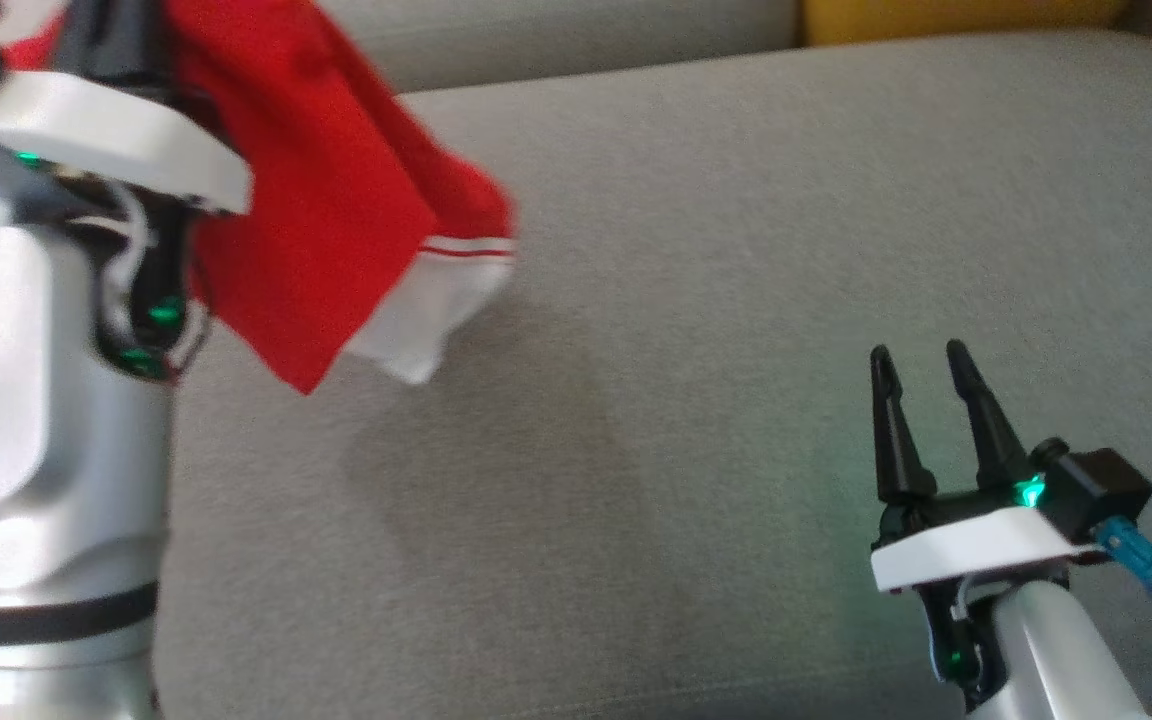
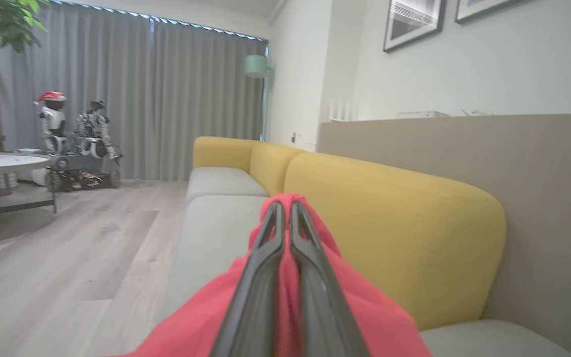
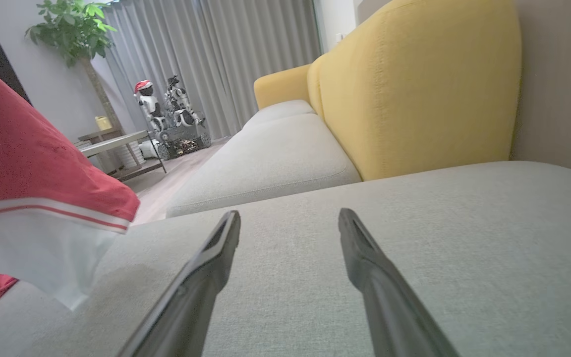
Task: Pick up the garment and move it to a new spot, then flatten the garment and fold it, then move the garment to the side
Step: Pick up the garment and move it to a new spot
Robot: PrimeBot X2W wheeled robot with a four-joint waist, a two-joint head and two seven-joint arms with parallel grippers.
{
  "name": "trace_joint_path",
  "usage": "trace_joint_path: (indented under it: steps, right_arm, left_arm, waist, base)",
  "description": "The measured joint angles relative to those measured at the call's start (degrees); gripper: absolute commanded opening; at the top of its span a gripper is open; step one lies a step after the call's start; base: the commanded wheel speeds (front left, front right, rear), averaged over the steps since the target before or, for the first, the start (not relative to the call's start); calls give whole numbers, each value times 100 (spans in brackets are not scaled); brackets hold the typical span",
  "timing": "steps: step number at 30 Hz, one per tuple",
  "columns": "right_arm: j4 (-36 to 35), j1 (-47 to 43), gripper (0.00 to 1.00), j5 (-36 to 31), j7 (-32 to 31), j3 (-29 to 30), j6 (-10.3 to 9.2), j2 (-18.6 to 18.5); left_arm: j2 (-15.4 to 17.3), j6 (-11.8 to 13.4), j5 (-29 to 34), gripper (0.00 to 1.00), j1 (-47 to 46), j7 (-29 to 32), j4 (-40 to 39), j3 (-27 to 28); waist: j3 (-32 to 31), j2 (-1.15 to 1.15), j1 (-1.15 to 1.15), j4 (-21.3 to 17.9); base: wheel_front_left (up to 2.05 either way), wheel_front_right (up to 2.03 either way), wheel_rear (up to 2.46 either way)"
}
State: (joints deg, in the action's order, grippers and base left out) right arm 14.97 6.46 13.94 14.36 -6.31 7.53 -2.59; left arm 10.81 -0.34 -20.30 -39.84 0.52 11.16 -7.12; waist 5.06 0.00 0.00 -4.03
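Observation:
A red garment [image 1: 336,200] with a white, red-striped cuff hangs in the air over the grey sofa seat [image 1: 736,250] at the upper left of the head view. My left gripper [image 2: 285,208] is shut on the garment [image 2: 345,297], red cloth pinched between its two dark fingers and draping down on both sides. In the right wrist view the garment [image 3: 28,168] hangs at the left, its white cuff just above the cushion. My right gripper [image 1: 921,355] stands open over the seat at the lower right, nothing between its fingers [image 3: 216,248].
Yellow sofa backrests [image 2: 389,218] run along the far side of the seat. Beyond the sofa lie a wooden floor [image 2: 67,248], a low round table [image 2: 3,163], a small robot model [image 2: 77,144], a potted plant [image 3: 72,29] and grey curtains.

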Motion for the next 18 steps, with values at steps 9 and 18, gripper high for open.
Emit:
trace_joint_path:
  steps: [9,18]
  right_arm:
    - [-417,294,100,171,1,87,0,1]
    - [-428,350,100,221,1,104,0,0]
  left_arm:
    - [-570,60,8,0,75,27,322,-599]
    - [-864,130,-579,44,88,-374,1200,-1875]
  waist:
    - [429,0,0,-718]
    - [619,0,0,-1374]
  base:
    - [0,0,0]
    - [0,0,0]
